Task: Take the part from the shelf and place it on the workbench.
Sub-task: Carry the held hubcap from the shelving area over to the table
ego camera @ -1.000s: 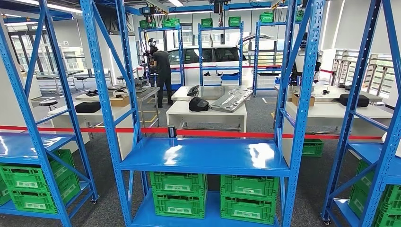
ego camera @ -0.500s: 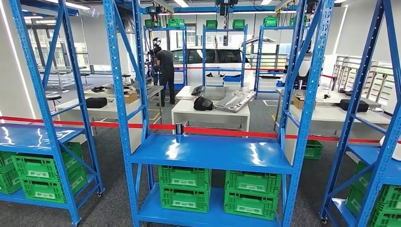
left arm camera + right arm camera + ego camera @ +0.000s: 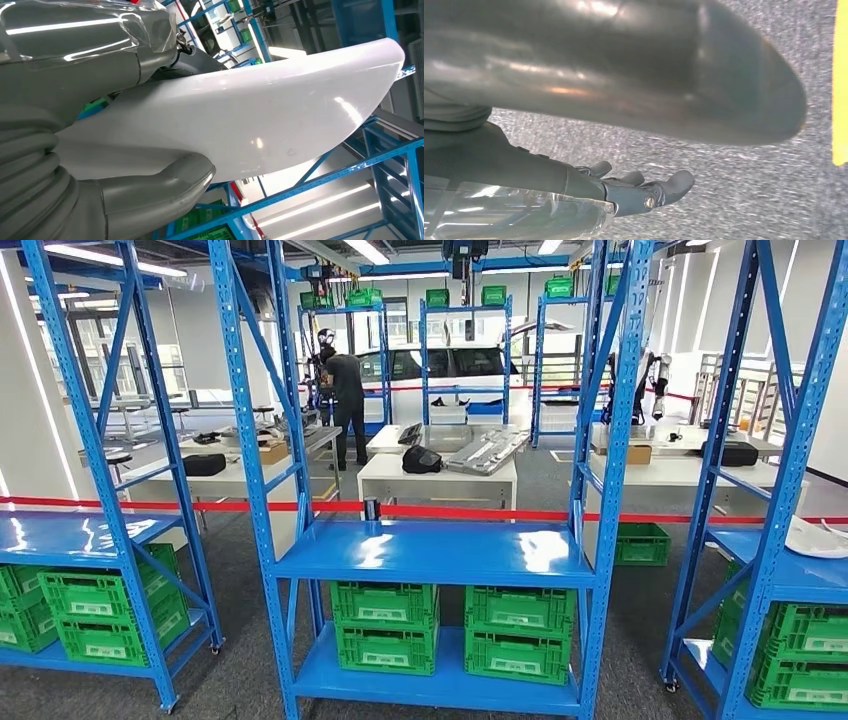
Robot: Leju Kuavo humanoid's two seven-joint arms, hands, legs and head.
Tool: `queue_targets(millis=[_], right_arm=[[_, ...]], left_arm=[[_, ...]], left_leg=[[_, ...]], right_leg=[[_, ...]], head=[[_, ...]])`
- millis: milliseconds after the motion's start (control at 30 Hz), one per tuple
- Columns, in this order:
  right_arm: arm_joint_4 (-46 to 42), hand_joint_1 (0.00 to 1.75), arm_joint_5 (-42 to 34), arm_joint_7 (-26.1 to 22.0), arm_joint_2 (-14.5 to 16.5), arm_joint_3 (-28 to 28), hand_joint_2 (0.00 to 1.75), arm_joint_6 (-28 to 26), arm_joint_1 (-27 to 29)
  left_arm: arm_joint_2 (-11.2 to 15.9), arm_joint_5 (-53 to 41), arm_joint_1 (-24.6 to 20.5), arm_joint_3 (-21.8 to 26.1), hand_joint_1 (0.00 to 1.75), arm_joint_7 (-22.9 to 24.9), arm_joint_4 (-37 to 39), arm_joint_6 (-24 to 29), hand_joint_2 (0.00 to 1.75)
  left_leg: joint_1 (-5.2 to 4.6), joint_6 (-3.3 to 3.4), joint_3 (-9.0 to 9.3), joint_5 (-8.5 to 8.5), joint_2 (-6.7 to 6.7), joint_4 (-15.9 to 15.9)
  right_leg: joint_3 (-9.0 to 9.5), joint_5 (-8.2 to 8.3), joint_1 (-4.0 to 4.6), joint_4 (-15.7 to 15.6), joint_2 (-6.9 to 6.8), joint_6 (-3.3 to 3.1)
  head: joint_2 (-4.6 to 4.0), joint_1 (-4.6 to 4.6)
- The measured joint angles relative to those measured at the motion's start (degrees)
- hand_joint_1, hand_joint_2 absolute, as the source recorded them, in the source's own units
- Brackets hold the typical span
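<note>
The left hand (image 3: pixel 75 150) grips the white part (image 3: pixel 250 115), whose long axis runs straight outward from the wrist. The right hand (image 3: pixel 624 192) hangs over the floor, apparently holding nothing, fingers loosely extended. The workbench (image 3: pixel 437 478) stands well beyond the blue shelf (image 3: pixel 435 552).

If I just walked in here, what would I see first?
Tall blue shelf racks stand right in front, with bright green crates stacked on their low shelves. Up close, the left hand holds a big, shiny white part. A red tape stretches behind the racks.
</note>
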Motion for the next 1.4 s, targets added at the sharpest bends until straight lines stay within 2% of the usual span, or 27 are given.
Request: queue_targets(millis=[33,67,100,133,200,233,267,333,367,433,500,533,567,600,667,733,767,867,933,1000,1033,1067,1100,1167,1233,1333,1400], right_arm=[[0.0,0.0,0.0,0.0,0.0,0.0,0.0,0.0,0.0],[0.0,0.0,0.0,0.0,0.0,0.0,0.0,0.0,0.0],[0.0,0.0,0.0,0.0,0.0,0.0,0.0,0.0,0.0],[0.0,0.0,0.0,0.0,0.0,0.0,0.0,0.0,0.0],[0.0,0.0,0.0,0.0,0.1,0.0,0.0,0.0,0.0],[0.0,0.0,0.0,0.0,0.2,0.0,0.0,0.0,0.0],[0.0,0.0,0.0,0.0,0.3,0.0,0.0,0.0,0.0],[0.0,0.0,0.0,0.1,0.2,0.0,0.0,-0.3,0.0],[0.0,0.0,0.0,0.3,0.3,0.0,0.0,-0.8,0.0],[0.1,0.0,0.1,1.1,0.7,0.0,0.0,-2.4,-0.1],[0.1,0.0,0.1,1.9,1.1,0.0,0.0,-3.7,-0.3],[0.1,0.0,0.2,2.1,1.1,0.0,0.0,-4.0,-0.5],[0.1,0.0,0.2,2.2,1.2,0.0,0.0,-4.1,-0.6],[0.1,0.0,0.2,2.3,1.2,0.0,0.0,-4.2,-0.7],[0.1,0.0,0.2,2.3,1.2,0.0,0.0,-4.2,-1.0],[0.1,0.0,0.3,2.3,1.2,-0.1,0.0,-4.2,-1.1],[0.1,0.0,0.3,2.3,1.3,-0.1,0.0,-4.2,-1.2],[0.1,0.0,0.3,2.3,1.5,-0.1,0.0,-4.5,-1.0],[0.0,0.0,0.3,2.2,1.6,-0.3,0.0,-4.6,-1.0],[0.0,0.0,0.4,2.1,1.7,-0.7,0.0,-4.7,-0.9],[0.0,0.0,0.4,2.1,1.7,-0.8,0.0,-4.7,-0.8],[0.0,0.0,0.4,2.1,1.8,-0.9,0.0,-4.8,-0.7],[0.0,0.0,0.4,2.1,1.8,-1.0,0.0,-4.8,-0.6],[0.0,0.0,0.5,2.1,1.9,-1.1,0.0,-4.8,-0.5],[0.0,0.0,0.5,2.0,2.1,-1.3,0.0,-4.8,-0.5],[0.0,0.0,0.6,1.9,2.3,-1.5,0.0,-4.7,-0.5],[0.0,0.0,0.8,1.7,2.3,-1.5,0.0,-4.6,-0.4]], left_arm=[[0.0,0.0,0.0,0.0,1.75,0.0,0.0,0.0,1.75],[0.0,0.0,0.0,0.0,1.75,0.0,0.0,0.0,1.75],[0.0,0.0,0.0,0.0,1.75,0.0,0.0,0.0,1.75],[0.0,0.0,0.0,0.0,1.75,0.0,0.0,0.0,1.75],[0.0,0.0,-0.1,0.0,1.75,0.0,0.0,0.0,1.75],[0.0,0.0,-0.1,0.0,1.75,0.0,-0.1,0.0,1.75],[0.0,0.0,-0.2,0.0,1.75,0.0,-0.1,0.0,1.75],[-0.2,1.0,0.0,0.1,1.75,1.0,-0.1,0.4,1.75],[-0.6,3.3,0.3,0.6,1.75,3.3,0.0,1.2,1.75],[-1.5,14.1,1.0,2.0,1.75,13.0,0.4,2.9,1.75],[-1.6,33.3,1.7,3.3,1.75,25.1,1.2,3.9,1.75],[-1.6,43.8,2.2,3.5,1.75,28.9,1.6,4.0,1.75],[-1.5,52.6,2.7,3.7,1.75,30.4,1.8,4.0,1.75],[-1.5,59.2,3.1,3.8,1.75,30.2,1.9,4.0,1.75],[-1.6,63.8,3.2,4.0,1.75,28.2,1.9,4.1,1.75],[-1.4,59.6,3.1,4.2,1.75,26.9,1.9,4.4,1.75],[-1.4,56.8,3.2,4.2,1.75,26.5,1.9,4.5,1.75],[-1.2,52.9,3.3,4.3,1.75,25.4,1.9,4.5,1.75],[-1.0,51.1,3.4,4.3,1.75,24.4,1.9,4.0,1.75],[-0.8,49.1,3.5,4.3,1.75,22.9,2.1,2.5,1.75],[-0.7,48.3,3.7,4.3,1.75,22.2,2.2,1.6,1.75],[-0.6,47.6,3.9,4.3,1.75,21.5,2.4,0.6,1.75],[-0.5,47.0,4.1,4.3,1.75,21.0,2.4,-0.2,1.75],[-0.4,45.9,4.3,4.4,1.75,20.5,2.4,-1.2,1.75],[-0.3,44.1,4.3,4.5,1.75,20.1,2.4,-1.8,1.75],[-0.1,39.3,4.3,4.6,1.75,18.9,2.3,-2.0,1.75],[0.1,34.8,4.2,4.7,1.75,17.7,2.0,-1.6,1.75]], left_leg=[[0.11,-0.08,0.05,-0.7,0.0,2.6],[0.18,-0.05,1.02,-0.14,0.0,3.2],[0.2,0.11,3.03,1.16,-0.02,1.7],[0.15,0.4,6.0,2.48,-0.05,-1.8],[-0.16,1.17,12.41,2.68,-0.09,-10.9],[-0.43,1.5,14.34,2.31,-0.11,-13.9],[-0.7,1.77,15.2,1.89,-0.1,-15.7],[-0.9,2.41,14.7,2.78,0.02,-16.6],[-0.84,2.85,14.32,3.39,0.11,-17.1],[-0.61,3.6,13.31,4.9,0.34,-17.8],[-0.73,3.86,11.96,6.2,0.41,-17.8],[-0.77,3.81,11.24,6.81,0.44,-17.8],[-0.77,3.7,10.51,7.36,0.46,-17.6],[-0.73,3.55,9.79,7.82,0.48,-17.4],[-0.64,3.16,8.4,8.28,0.52,-16.5],[-0.77,2.64,7.25,8.42,0.63,-15.2],[-0.88,2.32,6.81,8.55,0.67,-14.8],[-0.66,1.32,5.95,8.42,0.57,-13.8],[-0.31,0.63,4.26,5.4,0.35,-9.7],[0.06,0.02,1.37,1.0,0.21,-1.9],[0.22,-0.15,0.31,-0.29,0.21,1.4],[0.33,-0.22,0.16,-0.48,0.21,2.7],[0.38,-0.18,1.2,0.42,0.21,1.7],[0.34,0.27,5.89,3.65,0.14,-5.9],[0.02,0.89,9.99,5.14,0.01,-12.7],[-0.43,1.6,10.87,5.32,-0.04,-14.9],[-0.28,2.35,11.06,6.18,0.1,-16.2]], right_leg=[[-0.75,0.65,0.08,0.1,0.0,0.06],[-1.56,1.26,0.15,0.1,0.0,0.14],[-2.32,1.86,0.23,0.1,0.03,0.24],[-2.94,2.42,0.3,0.1,0.07,0.33],[-3.85,3.51,0.44,0.1,0.15,0.72],[-4.07,4.05,0.42,0.0,0.17,1.05],[-4.23,4.59,0.31,-0.1,0.15,1.45],[-4.49,5.33,0.13,-0.4,0.14,2.16],[-4.94,4.77,0.14,0.1,0.14,2.19],[-6.69,0.99,0.21,4.2,0.17,1.63],[-8.95,-3.59,0.15,11.7,0.19,1.34],[-9.59,-4.48,0.06,14.9,0.19,1.68],[-9.45,-4.18,-0.05,16.5,0.19,2.3],[-8.15,-3.09,-0.17,15.8,0.18,2.99],[-2.51,-1.23,-0.36,8.5,0.17,3.79],[2.21,-1.56,-0.31,1.1,0.26,3.34],[3.01,-2.05,-0.23,-0.4,0.31,2.95],[2.51,-1.89,-0.37,-0.7,0.27,1.67],[2.16,-1.34,-0.59,-0.7,0.19,0.8],[1.59,-0.9,-0.43,-0.6,0.15,0.37],[1.32,-0.74,-0.35,-0.6,0.15,0.33],[1.11,-0.61,-0.29,-0.5,0.16,0.36],[0.99,-0.51,-0.24,-0.5,0.17,0.4],[0.97,-0.44,-0.17,-0.4,0.2,0.53],[0.79,-0.21,-0.03,-0.4,0.21,0.92],[0.37,0.34,-0.06,-0.5,0.17,1.88],[-0.49,-0.42,-0.04,0.6,0.18,2.13]], head=[[0.01,-0.04],[0.01,-0.06],[0.01,-0.1],[0.01,-0.13],[0.01,-0.14],[0.01,-0.09],[0.01,-0.12],[0.01,-0.14],[0.01,-0.15],[0.01,0.05],[0.01,0.2],[0.01,0.23],[0.01,0.27],[0.01,0.31],[0.01,0.43],[0.02,0.43],[0.02,0.41],[0.01,0.27],[0.01,0.13],[0.01,-0.01],[0.01,-0.03],[0.01,-0.06],[0.01,-0.08],[0.01,-0.14],[0.02,-0.12],[0.02,-0.11],[0.02,-0.08]])
